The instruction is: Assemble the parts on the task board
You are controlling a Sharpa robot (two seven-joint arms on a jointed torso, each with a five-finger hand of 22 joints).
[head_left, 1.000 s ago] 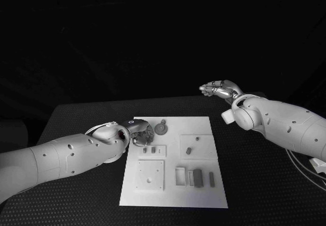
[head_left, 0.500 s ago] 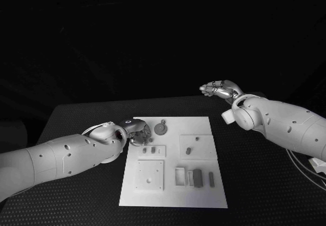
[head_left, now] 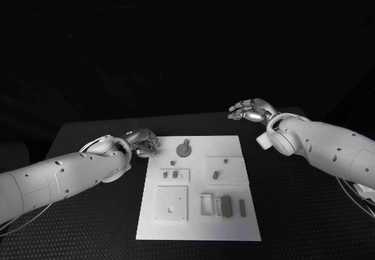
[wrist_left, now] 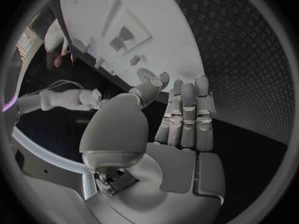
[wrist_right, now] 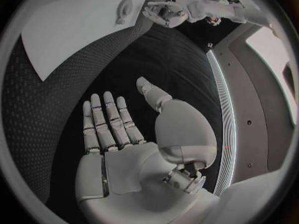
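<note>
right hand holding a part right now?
No. In the right wrist view the right hand lies flat, fingers extended over the black table, nothing in it.

Dim scene with a black surround: the task board (head_left: pixel 199 184) is the brightest surface, evenly lit from above, its parts casting only faint, short shadows. Soft highlights lie on the white arms. Wrist views are fisheye circles in dark frames, with straight edges bowed towards the rim.

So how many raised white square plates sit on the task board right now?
3: one at the white task board's right middle, a smaller one at the left middle, the largest at the near left.
</note>
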